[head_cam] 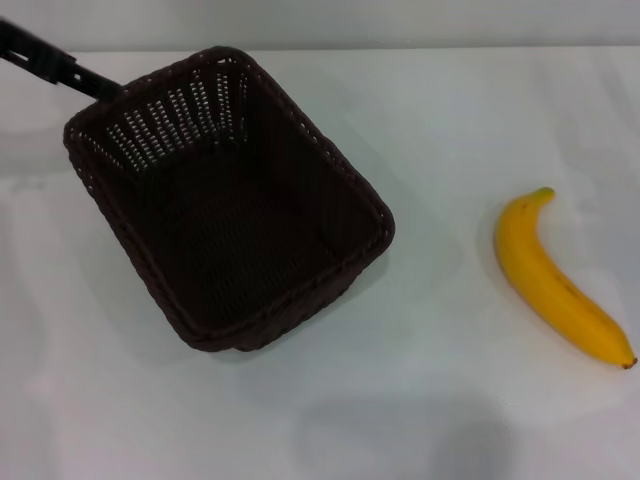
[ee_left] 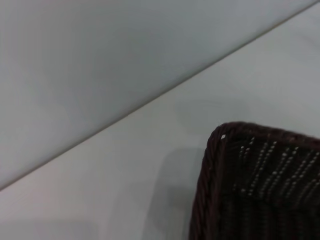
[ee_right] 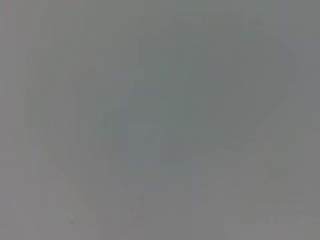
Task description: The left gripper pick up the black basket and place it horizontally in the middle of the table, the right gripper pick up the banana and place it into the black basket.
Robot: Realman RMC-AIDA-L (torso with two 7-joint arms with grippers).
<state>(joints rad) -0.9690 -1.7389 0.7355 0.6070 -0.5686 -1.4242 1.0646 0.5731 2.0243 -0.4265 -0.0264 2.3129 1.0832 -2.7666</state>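
Across the white table (head_cam: pixel 430 400) the biggest thing is the black basket (head_cam: pixel 230 200), sitting left of centre and turned at a slant, its open top facing up and its inside bare. Well apart from it, over on the right, lies the banana (head_cam: pixel 557 280), its greenish stem pointing far and its dark tip near. At the far left corner the left gripper (head_cam: pixel 50 62) reaches to the basket's rim; whether its jaws are wide, narrow or clamped on the wicker I cannot tell. No right gripper shows anywhere.
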